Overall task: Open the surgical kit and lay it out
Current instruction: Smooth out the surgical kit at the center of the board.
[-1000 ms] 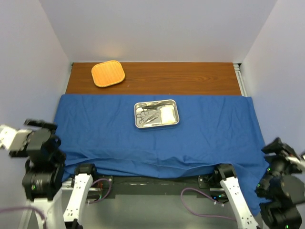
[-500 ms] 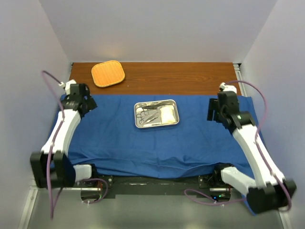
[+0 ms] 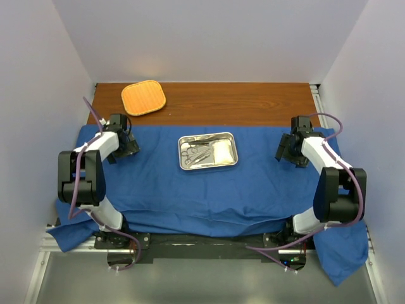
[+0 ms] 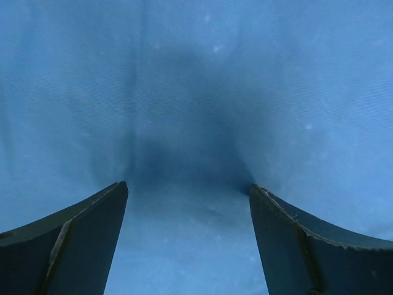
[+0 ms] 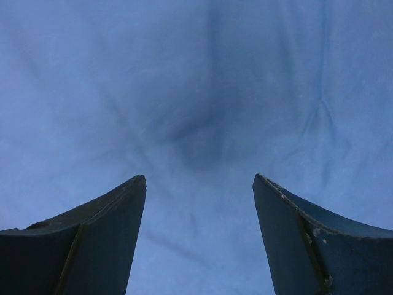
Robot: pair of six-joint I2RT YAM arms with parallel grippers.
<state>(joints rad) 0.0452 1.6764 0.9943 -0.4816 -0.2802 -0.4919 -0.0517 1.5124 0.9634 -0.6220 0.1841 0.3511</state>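
wrap: blue cloth wrap (image 3: 209,187) opened flat | steel tray (image 3: 208,167) mid-cloth, instruments (image 3: 196,154) and gauze pack (image 3: 222,152) inside | left gripper (image 4: 187,187), right gripper (image 5: 199,178): jaws apart, empty, over cloth flanking the tray | to do: lay out contents

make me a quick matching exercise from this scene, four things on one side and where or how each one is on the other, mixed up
Things:
1. orange mat
2. steel tray
3. blue cloth
4. left gripper

Place or state:
A. spread out, corners hanging down at the near side
B. open, holding nothing, just over the cloth
C. beyond the cloth, at the far left
D. on the middle of the cloth, instruments inside

Pairs: 1-C, 2-D, 3-A, 4-B
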